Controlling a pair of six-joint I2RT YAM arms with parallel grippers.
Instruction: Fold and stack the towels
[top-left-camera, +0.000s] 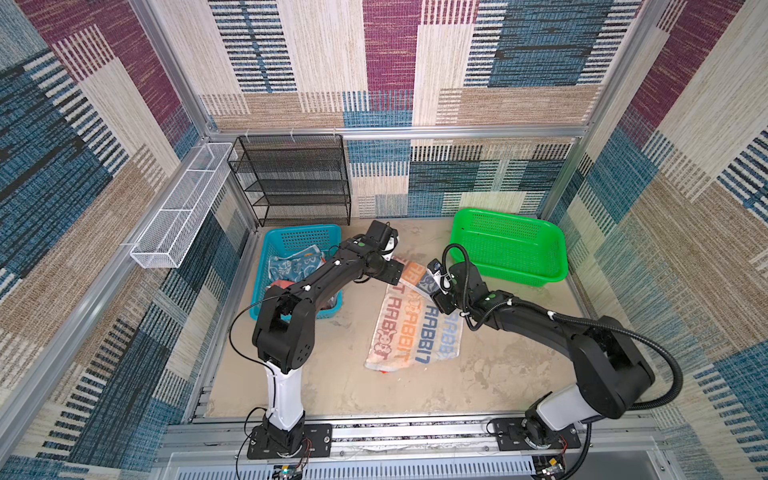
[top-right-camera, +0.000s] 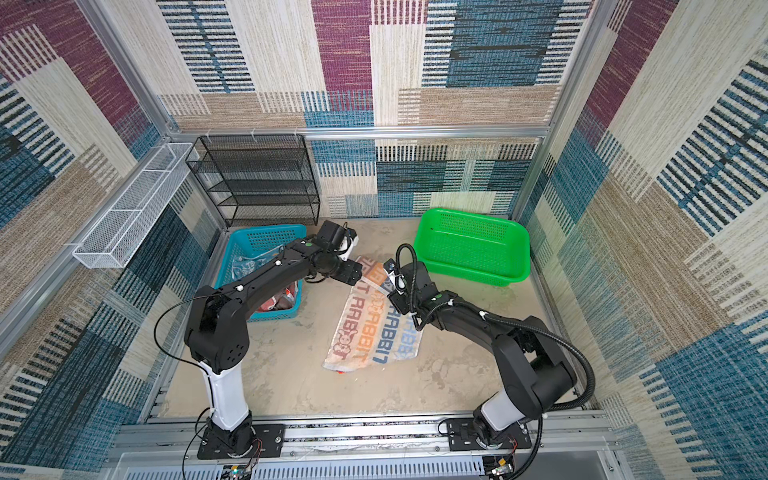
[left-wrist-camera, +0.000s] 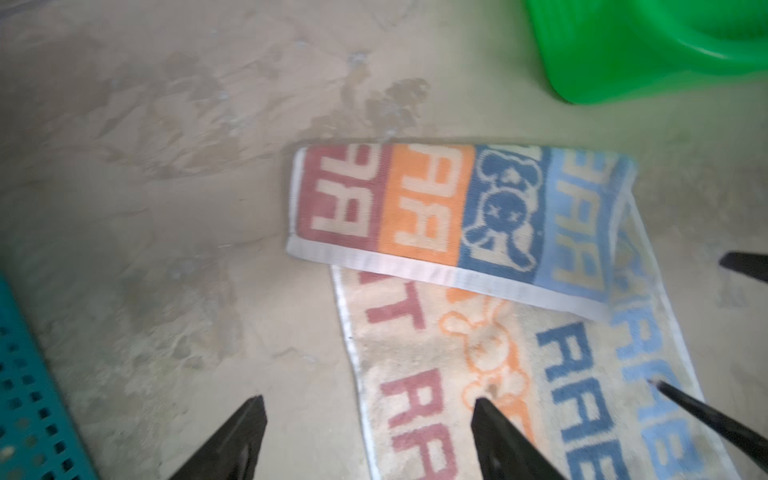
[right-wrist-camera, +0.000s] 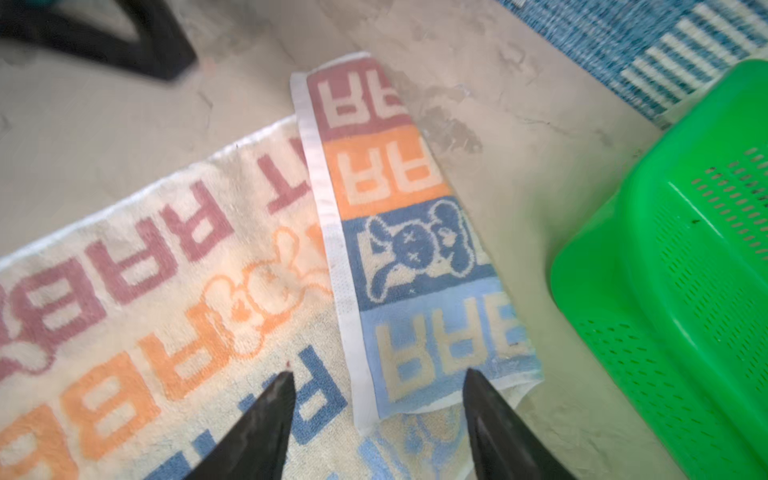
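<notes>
Step in hand imo: first fold of the RABBIT towel (top-left-camera: 415, 328). It's flat on the worktop (top-left-camera: 498, 365) btw the baskets, far end flipped over in a narrow strip. Left hand (left-wrist-camera: 368, 411) and right hand (right-wrist-camera: 380, 376) are both spread wide over it, gripping nothing. Next: pinch two corners, carry them across evenly. Count: 1 towel out, 2 visible (blue rabbit towel (top-left-camera: 293, 266), coral towel (top-right-camera: 279, 303)) in the blue basket (top-left-camera: 303, 232), 1 green basket (top-left-camera: 519, 276).

Left arm (top-left-camera: 316, 278): lower link upright from near-edge base, long link stretched forward and inward, wrist bent down. Left end effector (left-wrist-camera: 368, 405): jaws wide apart, unloaded. Right arm (top-left-camera: 532, 320): elbow raised, forearm angled inward toward left arm. Right end effector (right-wrist-camera: 379, 374): jaws apart, unloaded, tips pointing down. End effectors near each other, not touching.
</notes>
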